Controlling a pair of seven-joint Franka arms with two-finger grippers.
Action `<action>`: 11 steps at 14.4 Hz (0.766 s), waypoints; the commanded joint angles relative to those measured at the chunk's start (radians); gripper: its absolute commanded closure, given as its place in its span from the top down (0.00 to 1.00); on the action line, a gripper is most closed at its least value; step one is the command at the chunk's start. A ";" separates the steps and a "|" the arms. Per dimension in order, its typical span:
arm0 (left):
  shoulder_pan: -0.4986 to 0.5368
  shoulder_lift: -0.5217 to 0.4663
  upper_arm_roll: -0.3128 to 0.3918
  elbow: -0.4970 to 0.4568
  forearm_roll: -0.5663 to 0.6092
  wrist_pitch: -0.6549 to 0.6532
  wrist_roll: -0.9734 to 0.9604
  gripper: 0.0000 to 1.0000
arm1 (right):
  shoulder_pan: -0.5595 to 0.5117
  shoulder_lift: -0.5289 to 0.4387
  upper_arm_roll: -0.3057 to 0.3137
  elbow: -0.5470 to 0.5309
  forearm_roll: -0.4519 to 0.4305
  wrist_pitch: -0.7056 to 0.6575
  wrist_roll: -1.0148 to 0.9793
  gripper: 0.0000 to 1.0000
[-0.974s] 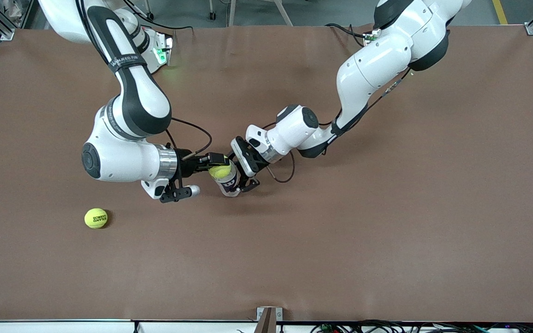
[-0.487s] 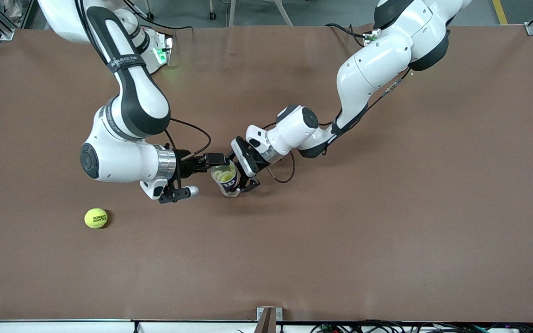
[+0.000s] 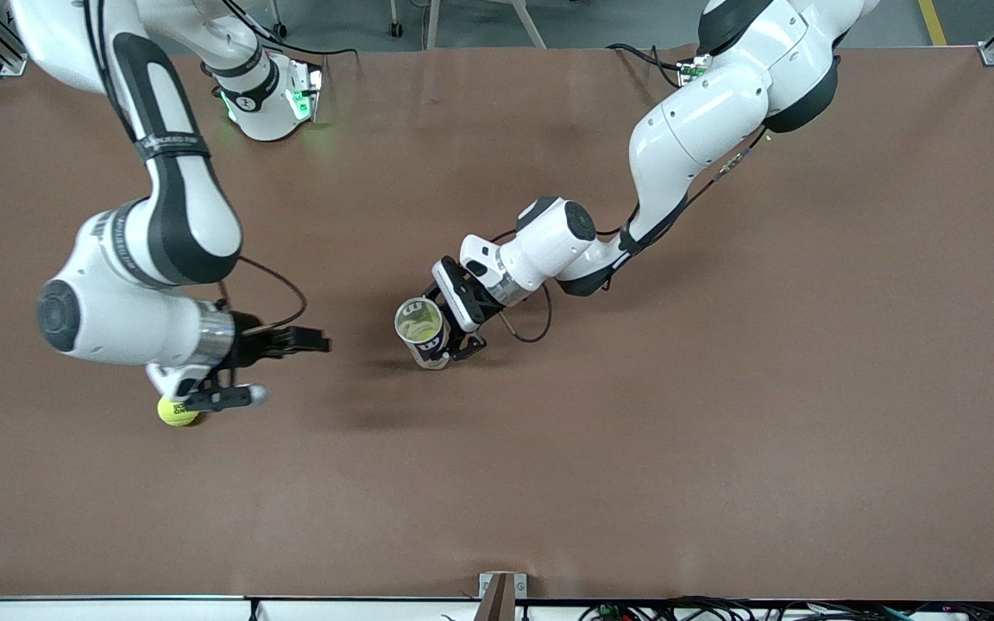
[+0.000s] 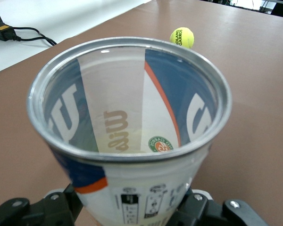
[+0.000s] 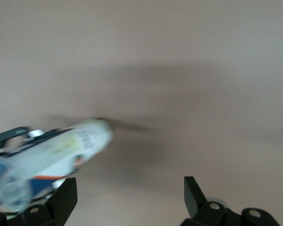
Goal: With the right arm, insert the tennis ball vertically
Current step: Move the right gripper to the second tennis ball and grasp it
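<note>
The right gripper has drawn away from the can since a second ago, when it held a tennis ball at the can's mouth; it now hangs over bare table toward the right arm's end, its fingers apart and holding nothing. That ball now lies inside the can (yellow shows through the open mouth in the front view). The left gripper has not moved: its jaws stay clamped on the can's lower body, holding it upright on the table near the middle. The can is a clear tube with a metal rim, blue and white label panels and an orange stripe. A second tennis ball rests on the table under the right arm's wrist, nearer the front camera than the can.
</note>
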 commanded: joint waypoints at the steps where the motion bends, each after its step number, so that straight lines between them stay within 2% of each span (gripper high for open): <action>1: -0.006 -0.002 0.002 0.006 -0.018 -0.001 0.002 0.77 | -0.055 0.023 0.009 0.026 -0.148 0.034 -0.001 1.00; 5: -0.006 -0.002 0.002 0.010 -0.018 -0.001 0.001 0.77 | -0.082 0.106 0.009 0.042 -0.311 0.212 0.001 1.00; 8: -0.006 0.000 0.004 0.009 -0.018 -0.001 0.001 0.77 | -0.148 0.181 0.009 0.065 -0.330 0.275 -0.010 1.00; 11: -0.009 0.000 0.004 0.010 -0.018 -0.001 0.002 0.77 | -0.219 0.195 0.011 0.069 -0.328 0.283 -0.166 1.00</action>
